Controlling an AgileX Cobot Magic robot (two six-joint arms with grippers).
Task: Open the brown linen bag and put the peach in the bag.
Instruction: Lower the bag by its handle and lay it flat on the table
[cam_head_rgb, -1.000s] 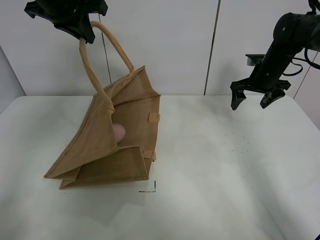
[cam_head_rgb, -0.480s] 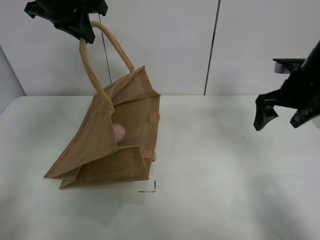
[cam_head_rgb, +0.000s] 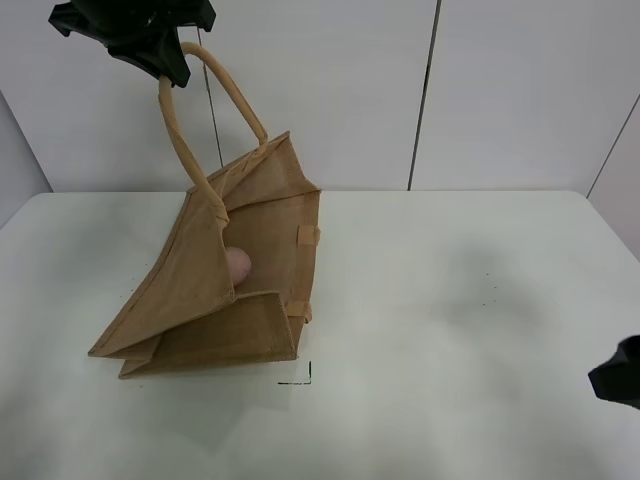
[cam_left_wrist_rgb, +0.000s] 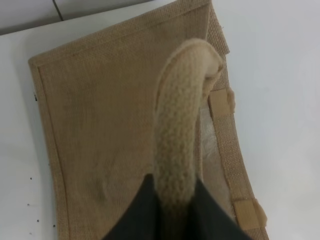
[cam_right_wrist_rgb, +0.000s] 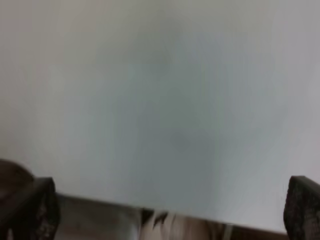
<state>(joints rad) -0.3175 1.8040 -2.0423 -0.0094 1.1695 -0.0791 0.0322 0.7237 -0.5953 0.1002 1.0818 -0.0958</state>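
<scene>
The brown linen bag (cam_head_rgb: 225, 290) stands tilted on the white table, its mouth held open toward the right. My left gripper (cam_head_rgb: 165, 72) is high above it, shut on one beige loop handle (cam_head_rgb: 180, 140). The handle arches down to the bag. The pink peach (cam_head_rgb: 238, 263) lies inside the bag against the inner wall. In the left wrist view the handle (cam_left_wrist_rgb: 182, 125) runs up from between my dark fingers (cam_left_wrist_rgb: 142, 215), over the bag's side (cam_left_wrist_rgb: 110, 125). My right gripper (cam_right_wrist_rgb: 167, 205) is open, its fingertips (cam_right_wrist_rgb: 32, 205) wide apart over blurred table with nothing between them.
The white table (cam_head_rgb: 450, 300) spreads to the right of the bag. A small black corner mark (cam_head_rgb: 303, 378) sits just in front of the bag. A dark part of my right arm (cam_head_rgb: 620, 382) shows at the view's lower right edge. A white panelled wall stands behind.
My right arm has moved from the upper right to the lower right edge of the exterior view, still open. The left gripper, bag and peach have not moved.
</scene>
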